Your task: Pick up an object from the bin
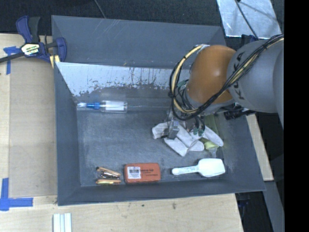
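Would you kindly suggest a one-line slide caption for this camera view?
Arm low over crumpled white glove at right of the bin; syringe, orange box and white scoop lie apart.

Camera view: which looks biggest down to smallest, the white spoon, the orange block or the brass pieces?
1. white spoon and orange block, about alike: spoon longer, block broader.
2. brass pieces, smallest.

Overall level: moderate and even across the bin [67, 144].
Glare: a pale band lay along the far wall [111, 74]; a soft sheen sat on the orange cover [212, 66].
Shadow: the arm [260, 81] cast soft shade over the bin's right floor.
Surround: dark above the rim.
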You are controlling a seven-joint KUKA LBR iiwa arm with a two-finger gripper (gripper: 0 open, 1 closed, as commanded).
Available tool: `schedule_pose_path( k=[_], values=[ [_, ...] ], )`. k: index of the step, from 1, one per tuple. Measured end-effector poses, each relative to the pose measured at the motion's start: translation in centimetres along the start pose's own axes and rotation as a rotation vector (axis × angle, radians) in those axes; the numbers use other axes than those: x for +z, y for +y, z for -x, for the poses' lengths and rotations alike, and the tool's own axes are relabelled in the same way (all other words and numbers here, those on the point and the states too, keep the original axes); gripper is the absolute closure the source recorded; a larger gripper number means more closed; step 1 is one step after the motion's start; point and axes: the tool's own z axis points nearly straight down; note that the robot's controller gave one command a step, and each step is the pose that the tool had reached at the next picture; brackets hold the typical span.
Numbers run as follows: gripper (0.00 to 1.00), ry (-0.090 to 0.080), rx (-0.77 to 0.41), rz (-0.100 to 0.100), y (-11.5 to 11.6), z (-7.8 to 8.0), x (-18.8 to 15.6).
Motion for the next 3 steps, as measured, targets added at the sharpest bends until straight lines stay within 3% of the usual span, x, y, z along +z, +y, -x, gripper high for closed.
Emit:
schedule_pose_path(
  k=[3],
  values=[
    [1.00,0.006,0.000,-0.001,0.0,-0.1,-4.5]
  ],
)
